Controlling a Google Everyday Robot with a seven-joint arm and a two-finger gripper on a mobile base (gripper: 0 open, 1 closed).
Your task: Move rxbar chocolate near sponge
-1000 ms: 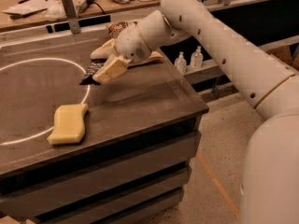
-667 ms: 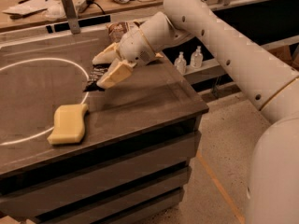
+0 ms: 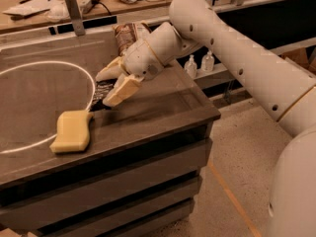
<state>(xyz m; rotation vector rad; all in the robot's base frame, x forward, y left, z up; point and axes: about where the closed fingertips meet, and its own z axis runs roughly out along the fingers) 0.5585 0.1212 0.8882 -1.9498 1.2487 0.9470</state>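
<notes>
The rxbar chocolate (image 3: 101, 96), a small flat black wrapper, sits between my cream-coloured fingers, low over the table. My gripper (image 3: 103, 89) is shut on it, reaching in from the right at the end of the white arm. The pale yellow sponge (image 3: 72, 130) lies on the dark tabletop just below and left of the bar, a short gap from the bar's lower end. Part of the bar is hidden by the lower finger (image 3: 120, 90).
A brown-and-white chip bag (image 3: 126, 34) stands behind the gripper at the table's back. A white chalk circle (image 3: 91, 83) is drawn on the table (image 3: 163, 107). Two small bottles (image 3: 199, 63) stand on a shelf to the right. The table's right edge is close to the arm.
My gripper has moved down and slightly right with the rxbar chocolate, bringing it closer to the sponge. The sponge has not moved.
</notes>
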